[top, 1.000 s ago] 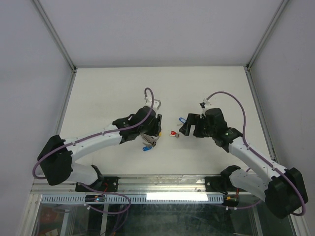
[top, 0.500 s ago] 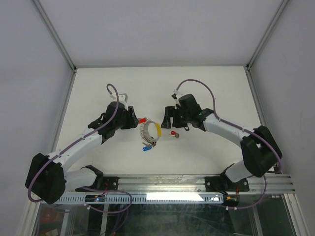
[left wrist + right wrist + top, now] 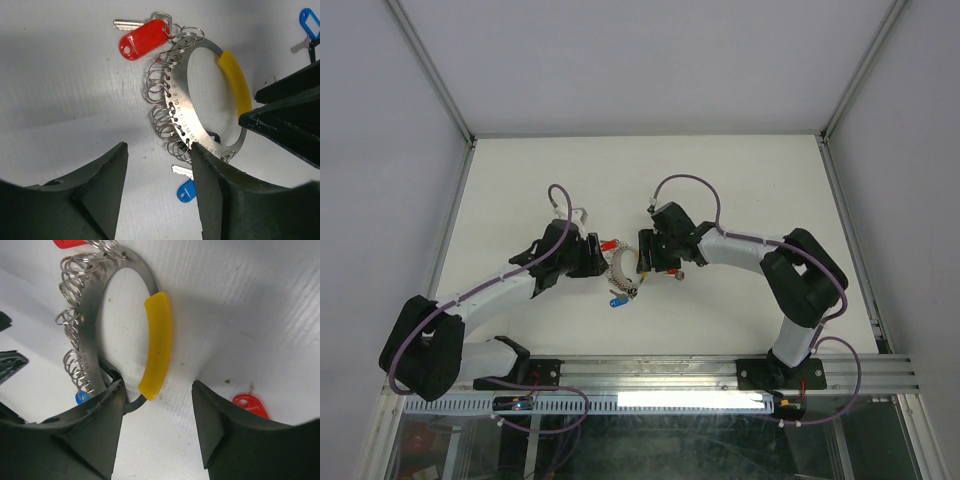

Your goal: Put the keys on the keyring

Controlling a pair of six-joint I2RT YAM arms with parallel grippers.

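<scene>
The keyring (image 3: 182,112), a flat silvery hoop with a yellow section (image 3: 234,82) and several small loops, lies flat on the table, also seen from above (image 3: 624,268). A red-tagged key (image 3: 144,39) hangs on a loop at its far end. A blue-tagged key (image 3: 186,191) lies at its near end. My left gripper (image 3: 157,152) is open and empty, just left of the ring (image 3: 600,258). My right gripper (image 3: 157,390) is open, and the lower end of the yellow section (image 3: 157,340) lies between its fingers. A loose red-tagged key (image 3: 250,405) lies beside the right finger.
Another blue-tagged key (image 3: 309,22) lies past the right gripper's fingers (image 3: 285,112). A dark curved piece (image 3: 127,401) shows under the ring's near end. The white table (image 3: 520,180) is walled at the back and both sides.
Both grippers have closed in on the keyring. The left moved right to its edge. The right moved left until its fingers straddle the yellow section. The ring has not moved.
</scene>
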